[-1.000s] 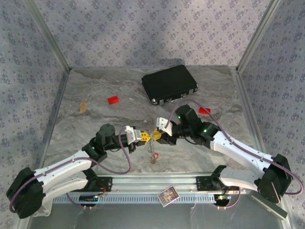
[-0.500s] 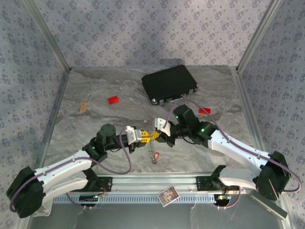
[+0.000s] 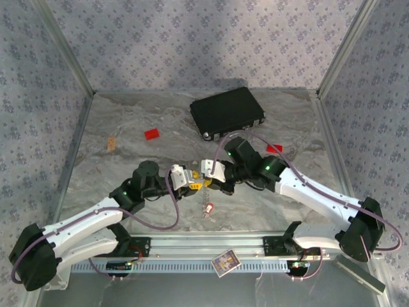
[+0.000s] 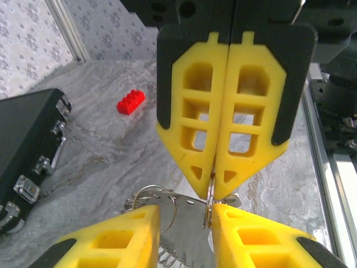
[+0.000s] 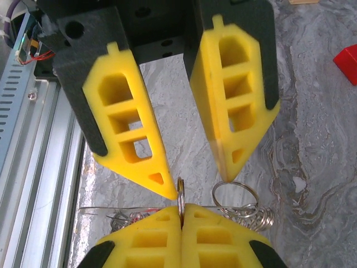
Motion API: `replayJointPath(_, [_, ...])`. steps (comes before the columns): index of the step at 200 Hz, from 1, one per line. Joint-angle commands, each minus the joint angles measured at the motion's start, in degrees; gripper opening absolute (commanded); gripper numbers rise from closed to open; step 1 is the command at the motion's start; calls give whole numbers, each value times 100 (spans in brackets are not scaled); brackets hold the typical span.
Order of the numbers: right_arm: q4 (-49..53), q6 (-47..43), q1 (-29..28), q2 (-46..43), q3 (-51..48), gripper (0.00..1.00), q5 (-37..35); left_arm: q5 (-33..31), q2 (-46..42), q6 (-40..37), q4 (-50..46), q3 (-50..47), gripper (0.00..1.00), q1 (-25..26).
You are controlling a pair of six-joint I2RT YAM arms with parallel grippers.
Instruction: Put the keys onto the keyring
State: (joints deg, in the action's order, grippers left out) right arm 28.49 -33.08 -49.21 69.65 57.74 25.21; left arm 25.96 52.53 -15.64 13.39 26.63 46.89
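Top external shows both arms reaching in from the bottom corners and meeting just below the middle of the frame, above the marbled counter (image 3: 115, 173). The left gripper (image 3: 195, 184) comes in from the left and the right gripper (image 3: 213, 183) from the right, their yellow tips almost touching. Directly beneath that meeting point, toward the bottom centre, is a small red-tagged key (image 3: 208, 210); whether it lies on the counter or dangles I cannot tell. A black case (image 3: 227, 113) lies in the upper centre. A red block (image 3: 152, 133) sits to its left, and another red piece (image 3: 273, 148) is just right of the right arm's wrist.

Left wrist view has the right gripper's fingers coming down from the top, pressed flat together. At their tips they clamp the keyring (image 4: 210, 192), a thin metal ring seen edge-on. The left gripper's own fingers at the bottom edge stand apart, released. The ring stands in that gap, close to the right-hand finger and not pinched by it. More wire loops (image 4: 149, 195) show left of centre.

Right wrist view shows the clamp from the other side. At the bottom edge the closed fingers grip the ring, its rim poking up. The left gripper's fingers hang from the top with a wide gap between them. A wire loop with a coiled end (image 5: 237, 196) lies to the right.
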Motion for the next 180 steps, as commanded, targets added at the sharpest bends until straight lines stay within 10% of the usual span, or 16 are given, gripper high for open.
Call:
replayJointPath(1, [117, -152, -88, 55, 263, 0, -102, 109, 72, -115, -75, 211, 28, 28])
replayJointPath(76, [-43, -110, -179, 58, 247, 4, 8, 250, 115, -132, -41, 216, 0, 29])
replayJointPath(122, [-763, 333, 247, -492, -491, 27, 494, 243, -62, 67, 492, -75, 0, 32])
replayJointPath(180, [-1710, 923, 535, -966, -1285, 31, 904, 257, -67, 542, 1641, -558, 0, 31])
